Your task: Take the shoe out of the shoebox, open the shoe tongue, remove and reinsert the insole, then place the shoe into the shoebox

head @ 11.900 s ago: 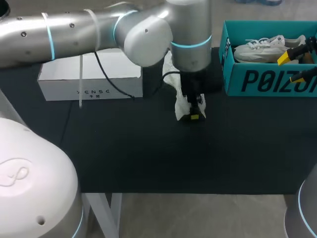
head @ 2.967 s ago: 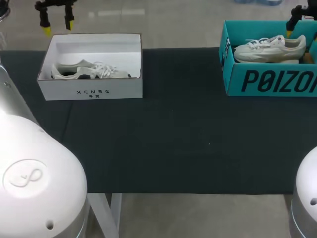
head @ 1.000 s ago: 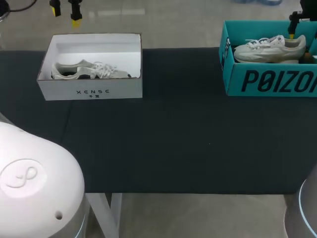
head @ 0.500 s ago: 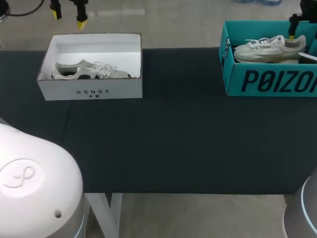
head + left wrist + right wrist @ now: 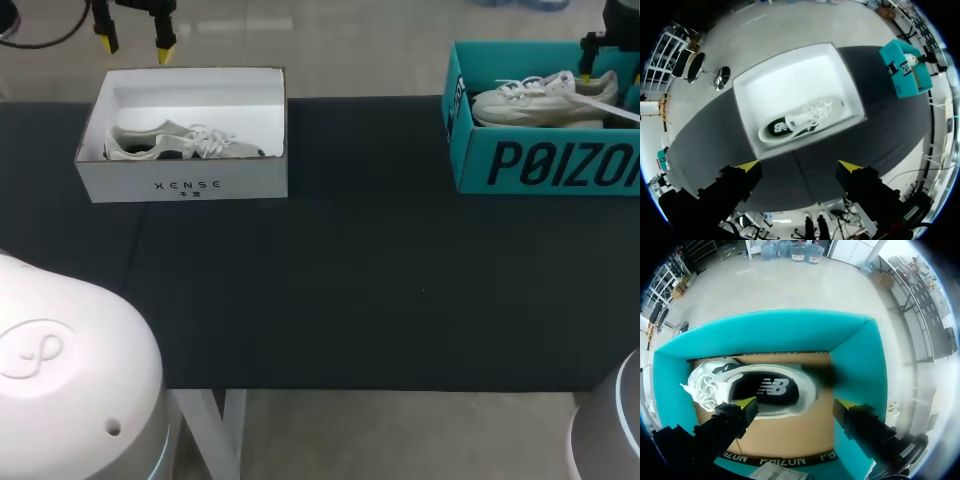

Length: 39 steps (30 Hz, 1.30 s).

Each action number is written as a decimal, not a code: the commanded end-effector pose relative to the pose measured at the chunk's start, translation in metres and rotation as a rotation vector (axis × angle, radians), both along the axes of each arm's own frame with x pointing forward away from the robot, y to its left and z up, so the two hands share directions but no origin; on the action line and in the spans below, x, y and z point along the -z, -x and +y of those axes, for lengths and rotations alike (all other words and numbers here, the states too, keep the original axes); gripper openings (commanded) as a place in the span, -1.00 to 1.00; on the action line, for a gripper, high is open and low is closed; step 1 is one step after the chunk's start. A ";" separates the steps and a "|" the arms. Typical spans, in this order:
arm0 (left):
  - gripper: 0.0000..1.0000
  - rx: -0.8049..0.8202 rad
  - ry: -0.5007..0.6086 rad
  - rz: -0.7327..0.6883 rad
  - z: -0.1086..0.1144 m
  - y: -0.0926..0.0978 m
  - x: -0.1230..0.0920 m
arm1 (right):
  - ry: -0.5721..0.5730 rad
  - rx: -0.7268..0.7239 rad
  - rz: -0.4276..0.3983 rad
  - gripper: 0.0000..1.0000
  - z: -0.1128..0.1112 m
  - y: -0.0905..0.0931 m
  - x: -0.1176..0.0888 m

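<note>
A white shoebox (image 5: 183,186) stands open at the table's back left with a pale sneaker (image 5: 180,143) standing upright in it. My left gripper (image 5: 133,48) hangs open high above that box's far edge; from its wrist view the left gripper (image 5: 799,166) looks straight down on the white shoebox (image 5: 771,74) and the sneaker (image 5: 802,120). A teal shoebox (image 5: 545,165) at the back right holds a white sneaker (image 5: 545,98). My right gripper (image 5: 794,403) is open above the teal shoebox (image 5: 860,360), with the white sneaker (image 5: 765,387) below its fingers and apart from them.
A dark cloth (image 5: 360,290) covers the table between the two boxes and out to the front edge. In the left wrist view the teal shoebox (image 5: 905,67) shows far off to one side.
My left gripper has risen and come over the white shoebox's far edge. The right gripper has come lower above the teal box. Both stay open.
</note>
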<state>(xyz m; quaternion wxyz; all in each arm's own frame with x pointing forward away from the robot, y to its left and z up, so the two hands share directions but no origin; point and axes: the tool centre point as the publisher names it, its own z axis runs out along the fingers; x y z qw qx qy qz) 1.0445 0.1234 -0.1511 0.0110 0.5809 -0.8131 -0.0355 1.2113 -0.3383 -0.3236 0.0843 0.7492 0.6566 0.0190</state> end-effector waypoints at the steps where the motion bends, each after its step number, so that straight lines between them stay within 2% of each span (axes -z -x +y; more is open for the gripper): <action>1: 1.00 0.000 -0.019 -0.005 -0.003 0.001 -0.002 | -0.007 0.004 0.045 1.00 -0.009 -0.021 0.016; 14: 1.00 -0.044 -0.049 -0.023 -0.005 0.003 -0.003 | -0.022 0.025 0.106 1.00 -0.018 -0.025 0.052; 15: 1.00 -0.047 -0.049 -0.022 -0.004 0.003 -0.003 | -0.022 0.030 0.107 0.85 -0.018 -0.025 0.055; 16: 1.00 -0.053 -0.049 -0.024 -0.004 0.004 -0.004 | -0.024 0.035 0.109 0.48 -0.019 -0.025 0.056; 17: 1.00 -0.059 -0.051 -0.027 -0.004 0.004 -0.005 | -0.026 0.037 0.110 0.31 -0.019 -0.026 0.058; 18: 1.00 -0.060 -0.051 -0.027 -0.003 0.004 -0.005 | -0.025 0.037 0.113 0.23 -0.019 -0.026 0.059; 19: 1.00 -0.065 -0.050 -0.029 -0.003 0.004 -0.006 | -0.023 0.036 0.116 -0.06 -0.018 -0.026 0.060; 21: 1.00 -0.072 -0.050 -0.035 -0.002 0.005 -0.007 | -0.019 0.035 0.123 -0.15 -0.018 -0.026 0.062; 28: 1.00 -0.091 -0.043 -0.062 0.000 0.008 -0.014 | -0.001 0.051 0.150 -0.23 -0.021 -0.026 0.070; 30: 1.00 -0.090 -0.043 -0.063 0.000 0.007 -0.015 | 0.010 0.062 0.155 -0.40 -0.021 -0.026 0.071; 32: 1.00 -0.087 -0.042 -0.062 0.001 0.006 -0.014 | 0.017 0.073 0.151 -0.98 -0.023 -0.026 0.072; 39: 1.00 -0.060 -0.029 -0.055 0.000 0.003 -0.011 | 0.073 0.156 0.149 -1.00 -0.032 -0.019 0.056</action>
